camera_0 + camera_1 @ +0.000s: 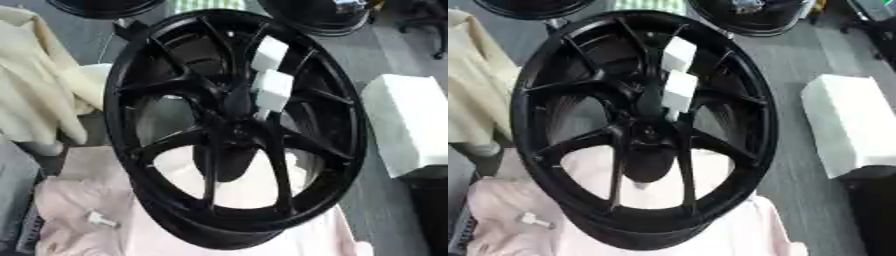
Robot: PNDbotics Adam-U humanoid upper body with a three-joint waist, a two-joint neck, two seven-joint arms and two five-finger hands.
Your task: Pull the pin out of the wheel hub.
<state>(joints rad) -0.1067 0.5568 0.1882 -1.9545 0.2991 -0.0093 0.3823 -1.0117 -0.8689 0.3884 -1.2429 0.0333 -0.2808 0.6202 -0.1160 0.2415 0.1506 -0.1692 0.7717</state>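
Observation:
A large black wheel (157,70) with thin spokes stands tilted on a pink cloth (79,200). Its hub (232,132) sits at the centre, dark, and I cannot make out a pin in it. Two white blocks (273,89) sit on the dark spokes just above the hub. My right hand (238,102) does not show. A small silver pin-like piece (101,218) lies loose on the pink cloth at the lower left. My left hand shows nowhere.
A cream cloth (35,80) is heaped at the left. A white block (407,125) stands on the grey floor at the right, a black box (433,210) below it. Two more black wheels (745,15) lie at the top edge.

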